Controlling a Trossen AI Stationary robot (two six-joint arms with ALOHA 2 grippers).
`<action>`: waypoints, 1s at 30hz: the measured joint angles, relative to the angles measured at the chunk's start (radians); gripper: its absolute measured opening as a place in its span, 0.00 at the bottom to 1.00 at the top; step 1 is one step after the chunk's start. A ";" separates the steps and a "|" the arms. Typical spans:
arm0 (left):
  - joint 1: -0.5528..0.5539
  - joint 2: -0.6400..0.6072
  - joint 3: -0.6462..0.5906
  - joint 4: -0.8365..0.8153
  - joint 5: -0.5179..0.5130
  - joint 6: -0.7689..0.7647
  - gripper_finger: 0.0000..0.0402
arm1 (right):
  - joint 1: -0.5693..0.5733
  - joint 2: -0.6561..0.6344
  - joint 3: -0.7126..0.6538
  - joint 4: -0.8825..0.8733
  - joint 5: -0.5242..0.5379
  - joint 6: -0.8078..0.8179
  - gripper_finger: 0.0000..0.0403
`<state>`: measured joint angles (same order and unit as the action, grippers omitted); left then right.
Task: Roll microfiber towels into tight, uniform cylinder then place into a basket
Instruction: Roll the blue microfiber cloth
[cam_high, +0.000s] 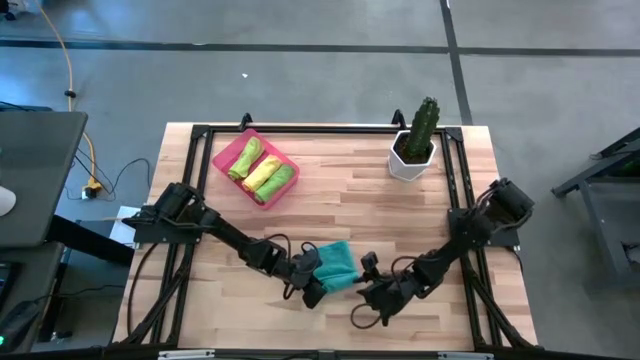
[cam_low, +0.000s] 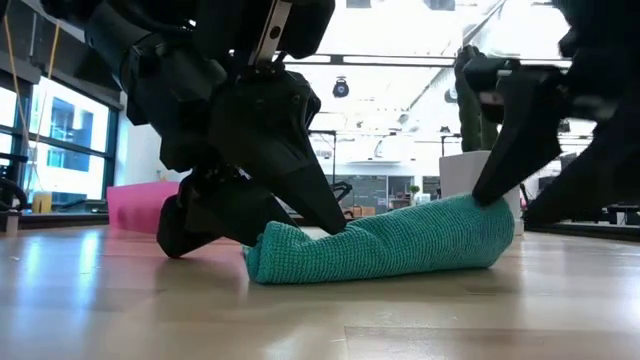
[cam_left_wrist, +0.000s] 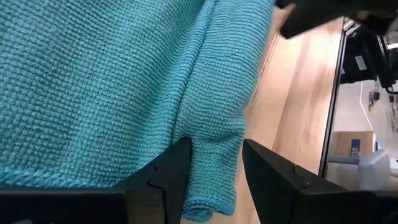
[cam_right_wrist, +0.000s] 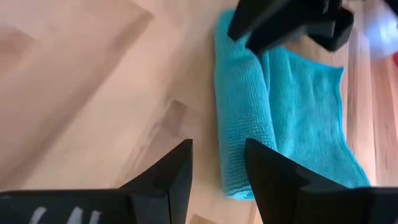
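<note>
1 soft teal microfiber towel (cam_high: 336, 264), partly rolled, lies near the wooden table's (cam_high: 400, 220) centre, toward 6 o'clock, long axis 3-to-9. Left gripper (cam_high: 312, 283) and right gripper (cam_high: 366, 283), fingers slightly spread, flank it. 3 rolled towels (cam_high: 260, 170), 2 lime green and 1 yellow, fill the pink plastic basket (cam_high: 224, 156) at 11 o'clock.

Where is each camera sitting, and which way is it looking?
High view: above the table, looking straight down; both arms, the left pincer and right pincer flank the teal towel.
Low view: at tabletop height, looking across; the towel with both pincers on it.
Left wrist view: on the left arm, facing the towel past its own fingers.
Right wrist view: on the right arm, facing the towel.
All views share the towel.
</note>
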<state>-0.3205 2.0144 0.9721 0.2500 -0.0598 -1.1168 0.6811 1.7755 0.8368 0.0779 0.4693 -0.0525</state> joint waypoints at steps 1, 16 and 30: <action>0.001 0.000 0.000 0.001 0.004 0.000 0.35 | -0.006 0.009 0.000 0.000 0.001 -0.001 0.34; 0.000 0.000 0.000 0.002 0.007 0.001 0.35 | -0.106 0.026 0.000 -0.019 -0.051 -0.064 0.34; 0.001 0.000 -0.002 0.020 0.024 0.002 0.35 | -0.201 0.026 0.000 -0.039 -0.195 -0.032 0.55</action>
<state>-0.3199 2.0144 0.9697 0.2697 -0.0362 -1.1146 0.4798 1.8015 0.8368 0.0386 0.2746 -0.0842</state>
